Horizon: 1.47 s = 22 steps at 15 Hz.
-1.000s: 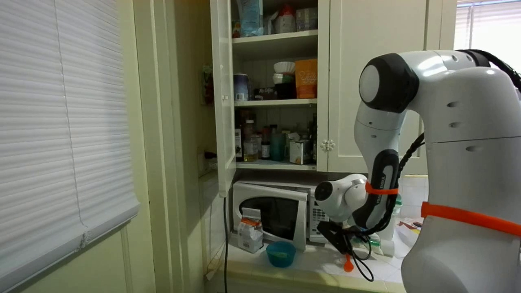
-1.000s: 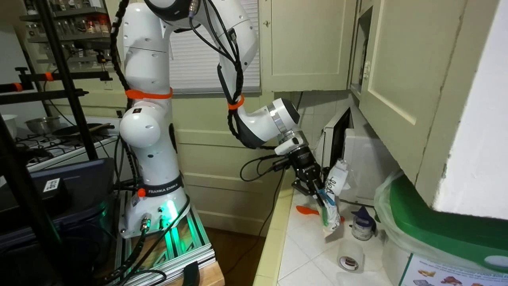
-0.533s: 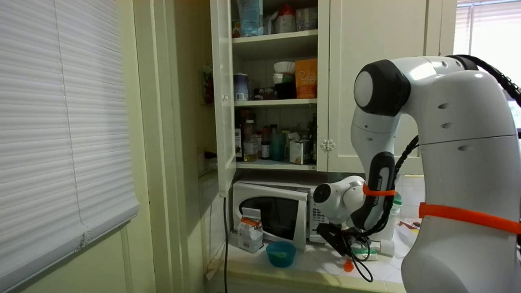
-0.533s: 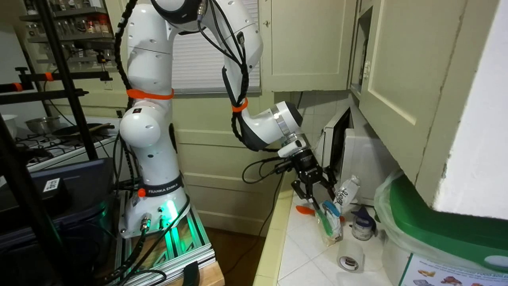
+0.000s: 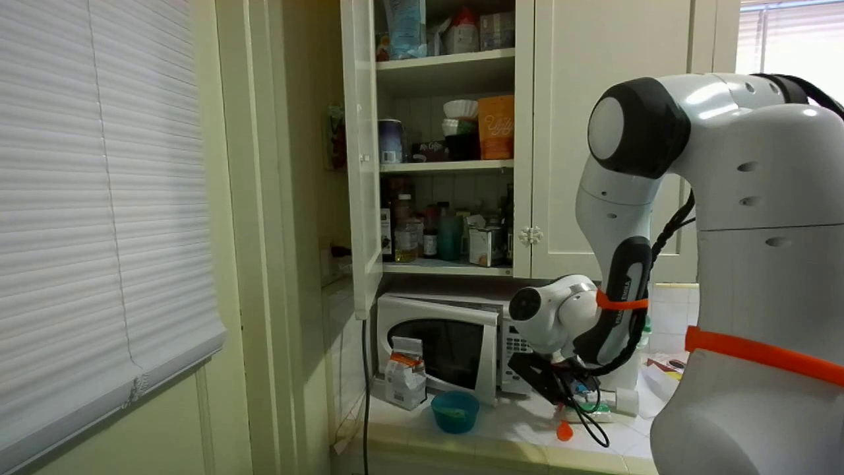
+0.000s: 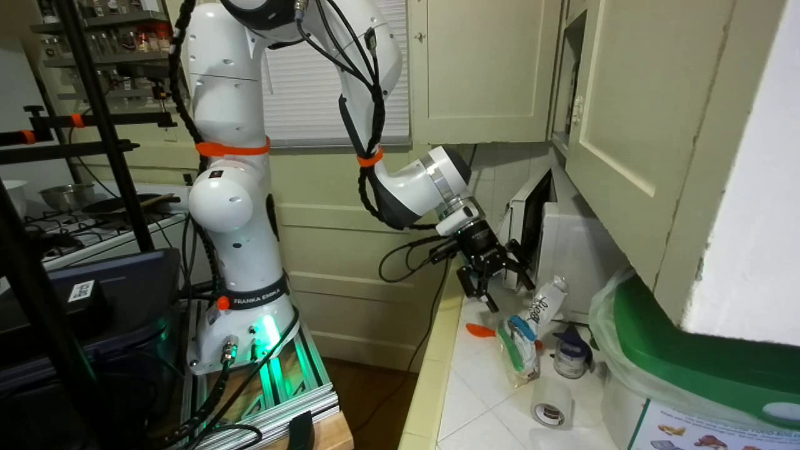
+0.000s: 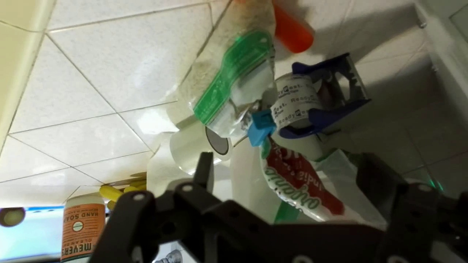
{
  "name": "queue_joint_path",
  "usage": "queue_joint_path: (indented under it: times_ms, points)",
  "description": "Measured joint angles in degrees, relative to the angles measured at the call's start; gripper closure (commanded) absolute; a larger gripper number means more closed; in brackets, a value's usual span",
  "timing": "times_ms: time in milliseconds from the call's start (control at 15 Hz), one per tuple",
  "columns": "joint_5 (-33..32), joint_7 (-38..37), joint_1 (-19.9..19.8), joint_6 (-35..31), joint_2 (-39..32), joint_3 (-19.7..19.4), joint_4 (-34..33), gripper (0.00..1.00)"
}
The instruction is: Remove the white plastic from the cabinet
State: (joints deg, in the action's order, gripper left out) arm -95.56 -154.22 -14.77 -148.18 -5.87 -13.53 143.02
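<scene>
The white plastic (image 6: 545,305), a bag with green and red print, a blue clip and a green zip strip, rests on the tiled counter. Just above it my gripper (image 6: 512,297) stands open, its jaws wide apart. In the wrist view the white plastic (image 7: 307,197) shows beyond and between the spread fingers of the gripper (image 7: 287,160), not gripped. Behind the arm in an exterior view the bag is mostly hidden. The cabinet (image 5: 445,167) has its door swung open; bottles, jars and packets crowd its shelves.
Beneath the cabinet sits a microwave (image 5: 488,369) with its door ajar, a coffee bag (image 5: 405,379) and a teal bowl (image 5: 455,415) before it. Near the white plastic lie an orange spoon (image 6: 480,330), a tape dispenser (image 6: 570,359) and a clear tape roll (image 6: 550,400). A green-lidded bin (image 6: 681,350) stands close by.
A second ago the jaws were closed on the white plastic. They have since spread, leaving it lying on the counter, and the gripper has lifted up and away from it.
</scene>
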Motion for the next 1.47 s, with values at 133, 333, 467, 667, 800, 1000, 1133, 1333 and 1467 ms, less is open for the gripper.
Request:
queue_joint_path:
  times_ms: [133,333,467,667,800,1000,1133,1333,1467]
  points:
    - [-0.92,1.65,0.0,-1.64,1.98,-0.03,1.44,0.0]
    - [-1.41,6.13,-0.11,-5.11,5.04,-0.41,3.87,0.0]
    - [-1.42,9.95,-0.4,-7.44,7.15,-0.99,5.64,0.0]
    - [-1.36,17.52,-1.35,-10.71,10.56,-2.28,8.55,0.0]
    - [-0.91,24.11,-2.23,-12.65,12.7,-3.36,10.57,0.0]
    - [1.05,34.19,-3.54,-13.01,15.84,-4.76,13.28,0.0]
    - [2.88,40.23,-4.32,-13.01,17.88,-5.48,14.4,0.0]
    - [6.56,48.36,-4.76,-13.16,19.58,-6.33,13.87,0.0]
    - [10.82,54.65,-4.74,-13.16,21.4,-6.58,14.16,0.0]
